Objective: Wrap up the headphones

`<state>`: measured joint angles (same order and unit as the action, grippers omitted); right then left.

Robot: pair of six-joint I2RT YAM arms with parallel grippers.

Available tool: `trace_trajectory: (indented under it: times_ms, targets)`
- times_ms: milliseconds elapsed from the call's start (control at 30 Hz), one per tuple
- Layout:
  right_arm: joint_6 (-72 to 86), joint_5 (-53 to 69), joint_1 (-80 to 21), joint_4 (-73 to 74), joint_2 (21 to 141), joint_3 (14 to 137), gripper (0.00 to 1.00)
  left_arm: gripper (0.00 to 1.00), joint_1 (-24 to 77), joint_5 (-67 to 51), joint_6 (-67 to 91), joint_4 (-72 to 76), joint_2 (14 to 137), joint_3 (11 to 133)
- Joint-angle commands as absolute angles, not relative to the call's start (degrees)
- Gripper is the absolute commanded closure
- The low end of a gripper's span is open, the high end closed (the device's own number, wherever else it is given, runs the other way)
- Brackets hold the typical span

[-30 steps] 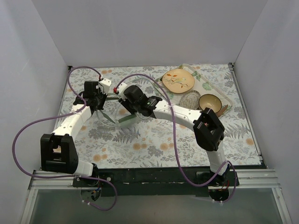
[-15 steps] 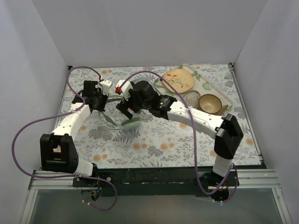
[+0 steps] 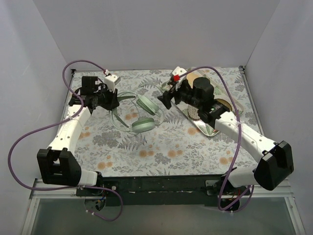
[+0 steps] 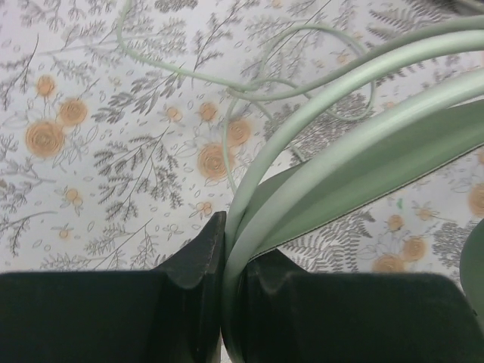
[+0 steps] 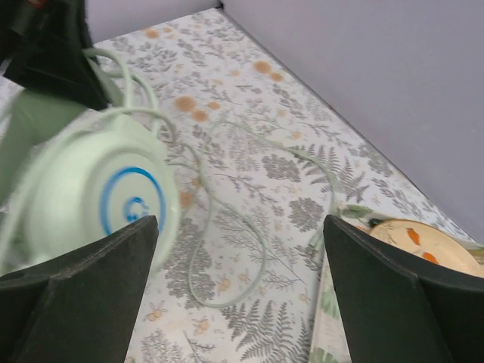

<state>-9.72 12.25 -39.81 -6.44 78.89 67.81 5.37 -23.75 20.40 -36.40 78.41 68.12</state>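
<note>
My left gripper (image 4: 223, 253) stayed clenched on the headband (image 4: 355, 155) of the headphones (image 3: 143, 125). My right gripper (image 5: 234, 223), released, had pulled away from them to the right.

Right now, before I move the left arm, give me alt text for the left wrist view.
The left end effector is shut on the headband of the pale green headphones, which sweeps up to the right. Beyond it the thin green cable lies in loose loops on the floral table cover.
</note>
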Motion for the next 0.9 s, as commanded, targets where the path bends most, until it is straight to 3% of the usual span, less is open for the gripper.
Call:
trace_trajectory:
  times_ms: [0, 233, 533, 867]
  targets:
    - [-8.6, 15.2, -37.3, -18.2, 74.1, 60.5, 0.02, 1.00, 5.3, -35.4, 23.1, -39.8, 75.1, 75.3]
    - [-6.0, 19.9, -37.3, -28.9, 80.4, 55.1, 0.02, 1.00, 5.3, -35.5, 31.4, -44.4, 76.9, 89.6]
    - [2.2, 29.3, -38.7, -38.2, 92.6, 60.6, 0.02, 1.00, 5.3, -27.6, 37.1, -46.9, 78.9, 106.3]
    - [3.7, 17.8, -43.4, -38.8, 102.7, 66.0, 0.04, 1.00, 5.3, -24.9, 40.0, -46.1, 80.4, 112.8]
